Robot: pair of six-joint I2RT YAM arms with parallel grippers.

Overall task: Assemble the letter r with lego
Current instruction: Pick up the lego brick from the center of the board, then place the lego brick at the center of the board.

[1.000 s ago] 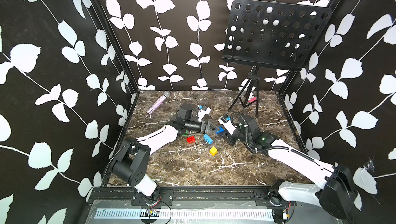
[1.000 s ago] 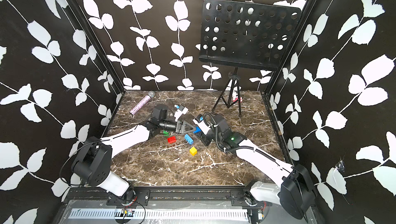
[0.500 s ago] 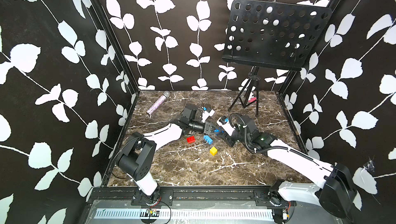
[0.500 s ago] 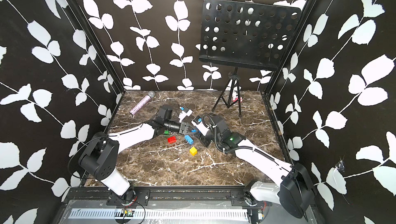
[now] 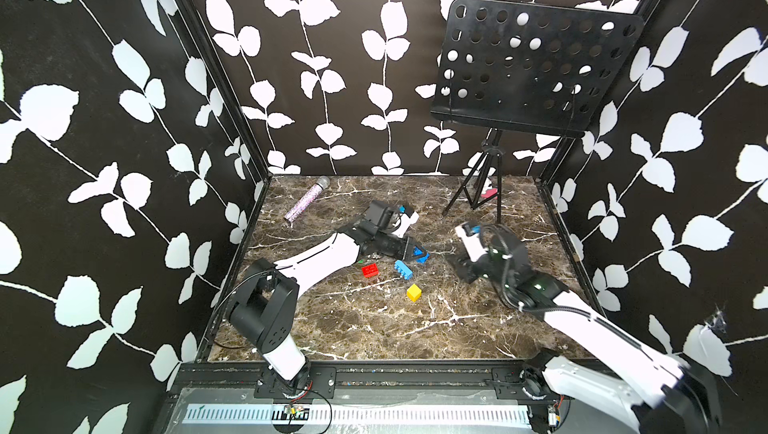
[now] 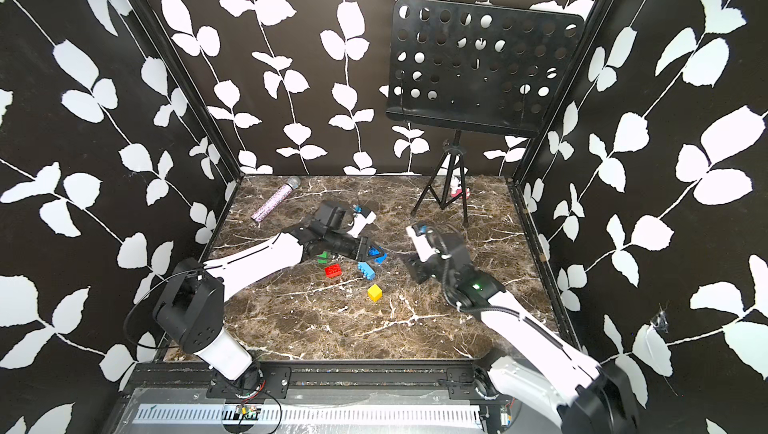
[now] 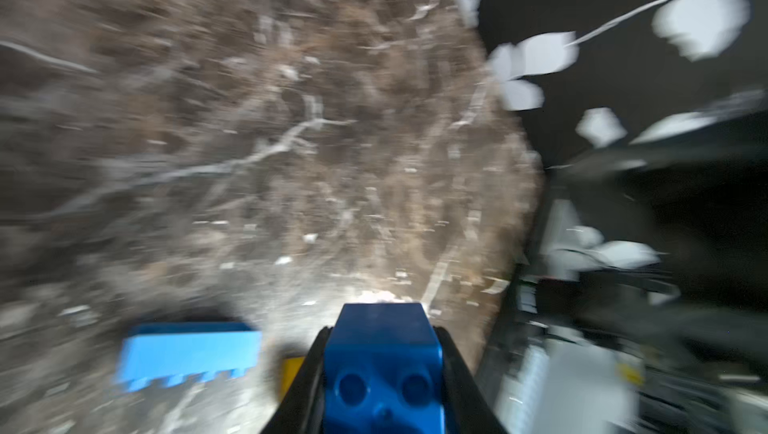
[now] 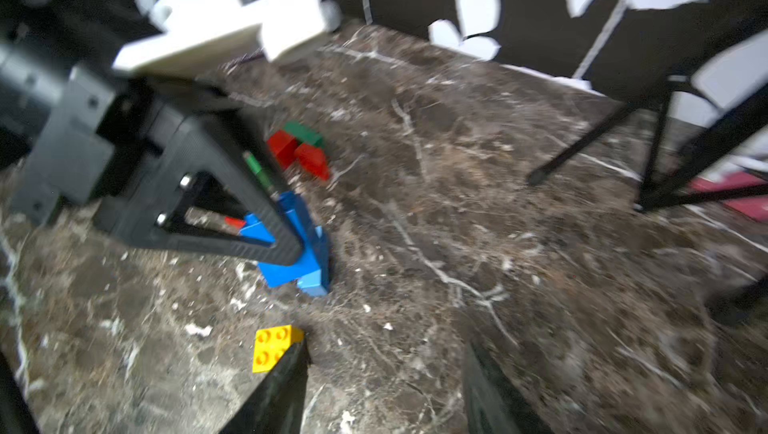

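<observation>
Blue brick [image 7: 382, 361] sits clamped in left pincer [image 7: 384, 328]; right pincer [image 8: 384, 342] stands spread.

I've got black walls [image 5: 124, 129] on three sides, printed with white leafy vines. Black frame posts [image 5: 215, 75] run up the two back corners. The floor [image 5: 374, 328] is a brown marble-look slab with white veins, evenly lit in both top views. A black perforated music stand [image 5: 536, 66] on a tripod [image 5: 495, 170] sits back right, its desk tilted to face the cameras. A black rail [image 5: 415, 378] runs along the near edge.
</observation>
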